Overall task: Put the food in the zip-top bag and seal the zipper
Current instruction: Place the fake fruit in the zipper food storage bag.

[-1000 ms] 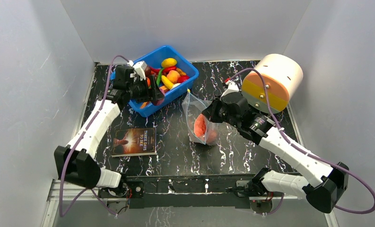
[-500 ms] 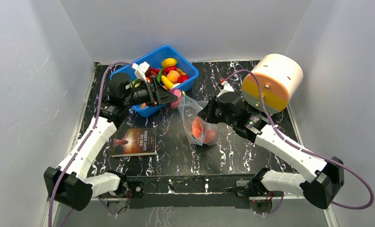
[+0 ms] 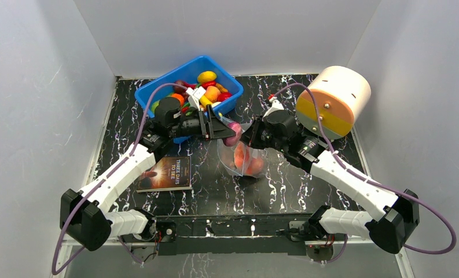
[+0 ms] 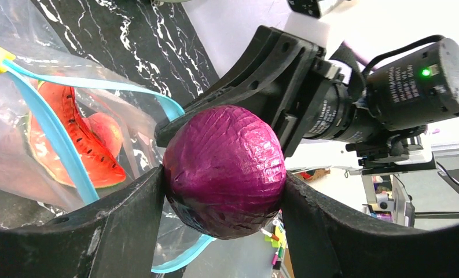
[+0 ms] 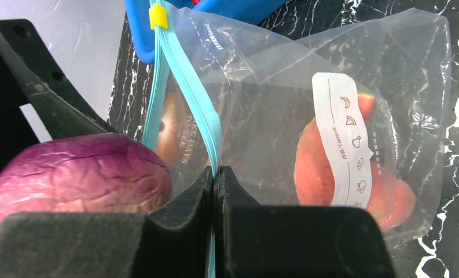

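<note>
Left end effector [image 3: 226,132] pinches a purple onion [image 4: 224,168] between its two fingers, right beside the mouth of the zip-top bag [image 5: 285,81]. Right end effector [image 5: 214,180] is pressed together on the bag's top edge and holds the mouth up above the desk [image 3: 215,191].

Back by the wall sits the blue bin [image 3: 168,75] with more food in it (lots of bright bits, hard to tell apart from above). Inside the bag lie a red watermelon slice [image 4: 70,145] and a peach [image 4: 106,130]. Smallest is the zipper [image 5: 183,87], a thin blue-green strip. Its two sides stand apart, so the mouth is open.

I think the step now is putting the onion in. Next, the onion needs to come over the gap, go down a little, and then be let go. The gap looks narrow, so the onion may catch on the strip.
</note>
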You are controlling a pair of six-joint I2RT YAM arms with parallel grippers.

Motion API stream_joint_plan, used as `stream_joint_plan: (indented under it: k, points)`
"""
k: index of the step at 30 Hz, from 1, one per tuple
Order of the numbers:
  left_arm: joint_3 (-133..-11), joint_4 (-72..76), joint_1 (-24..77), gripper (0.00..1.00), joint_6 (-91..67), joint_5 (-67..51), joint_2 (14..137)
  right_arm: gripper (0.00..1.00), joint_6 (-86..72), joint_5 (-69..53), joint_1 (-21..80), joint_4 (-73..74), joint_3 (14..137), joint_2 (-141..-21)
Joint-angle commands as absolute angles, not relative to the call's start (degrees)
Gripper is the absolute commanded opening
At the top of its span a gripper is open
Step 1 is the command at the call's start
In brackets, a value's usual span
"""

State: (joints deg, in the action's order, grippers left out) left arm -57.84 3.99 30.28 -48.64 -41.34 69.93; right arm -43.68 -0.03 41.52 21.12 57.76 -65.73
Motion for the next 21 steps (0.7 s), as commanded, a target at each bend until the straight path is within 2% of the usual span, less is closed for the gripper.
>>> stream_joint_plan:
  k: [1,10,21]
  points:
    - [-57.58,2.86,30.67,0.43,-47.16,-40.46,69.29,0.0,-44.26,0.19,41.61,17.45,61.16,-64.6]
    - [-60.53,-8.7,30.68,0.47,-39.8,-34.41,70.38,0.0,-44.11,-0.01,41.57,17.49,61.44,-64.16]
    - [-61.69,-10.77,30.83,0.73,-38.93,-33.87,70.26,0.0,-43.87,0.14,41.62,17.48,61.56,-63.68]
